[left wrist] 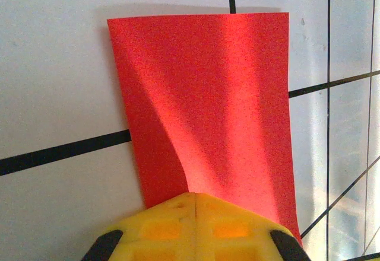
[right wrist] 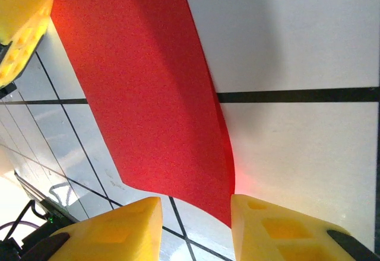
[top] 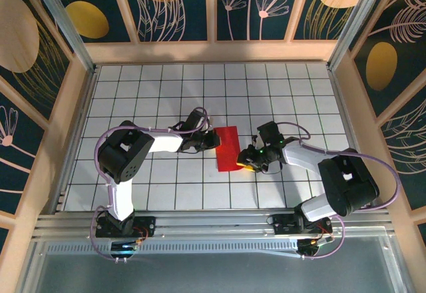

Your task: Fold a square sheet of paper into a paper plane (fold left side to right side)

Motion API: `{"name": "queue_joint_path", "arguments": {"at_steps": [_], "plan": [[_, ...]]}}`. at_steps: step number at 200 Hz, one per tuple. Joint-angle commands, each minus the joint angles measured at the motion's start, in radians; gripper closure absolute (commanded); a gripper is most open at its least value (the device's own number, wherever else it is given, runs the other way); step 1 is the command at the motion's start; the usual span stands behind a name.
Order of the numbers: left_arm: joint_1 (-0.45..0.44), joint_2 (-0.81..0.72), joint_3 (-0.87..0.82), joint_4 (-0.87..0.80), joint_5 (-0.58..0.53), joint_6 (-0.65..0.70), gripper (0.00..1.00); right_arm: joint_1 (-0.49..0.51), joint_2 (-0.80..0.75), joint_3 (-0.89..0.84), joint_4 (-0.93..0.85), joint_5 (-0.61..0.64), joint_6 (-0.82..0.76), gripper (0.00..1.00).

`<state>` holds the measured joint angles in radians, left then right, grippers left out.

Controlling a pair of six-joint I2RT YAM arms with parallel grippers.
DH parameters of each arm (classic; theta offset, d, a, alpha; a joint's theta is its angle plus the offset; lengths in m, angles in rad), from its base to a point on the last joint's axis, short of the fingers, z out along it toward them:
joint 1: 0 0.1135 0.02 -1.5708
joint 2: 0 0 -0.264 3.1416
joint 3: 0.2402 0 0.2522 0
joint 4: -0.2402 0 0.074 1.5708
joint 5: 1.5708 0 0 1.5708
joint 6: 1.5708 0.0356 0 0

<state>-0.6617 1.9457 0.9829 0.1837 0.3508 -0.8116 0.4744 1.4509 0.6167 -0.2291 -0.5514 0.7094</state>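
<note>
Two tools are on the square sheet of paper (top: 228,148) lying mid-table (top: 166,86): left tool (left wrist: 193,197) squeezed together on its left edge, right tool (right wrist: 196,204) spread apart around the raised near-right edge.

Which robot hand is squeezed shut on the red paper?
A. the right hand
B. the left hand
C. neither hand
B: in its wrist view the left hand is closed tight on the edge of the red paper, while the right hand stands open with a gap.
</note>
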Motion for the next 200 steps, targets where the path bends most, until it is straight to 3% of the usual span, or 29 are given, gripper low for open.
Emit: {"name": "queue_joint_path", "arguments": {"at_steps": [1, 200], "plan": [[-0.004, 0.026, -0.046, -0.107, -0.035, 0.024, 1.00, 0.009, 0.000, 0.002, 0.019, -0.012, 0.003, 0.64], [-0.003, 0.020, -0.053, -0.101, -0.036, 0.022, 1.00, 0.008, 0.103, 0.110, 0.046, 0.002, -0.042, 0.63]]}}
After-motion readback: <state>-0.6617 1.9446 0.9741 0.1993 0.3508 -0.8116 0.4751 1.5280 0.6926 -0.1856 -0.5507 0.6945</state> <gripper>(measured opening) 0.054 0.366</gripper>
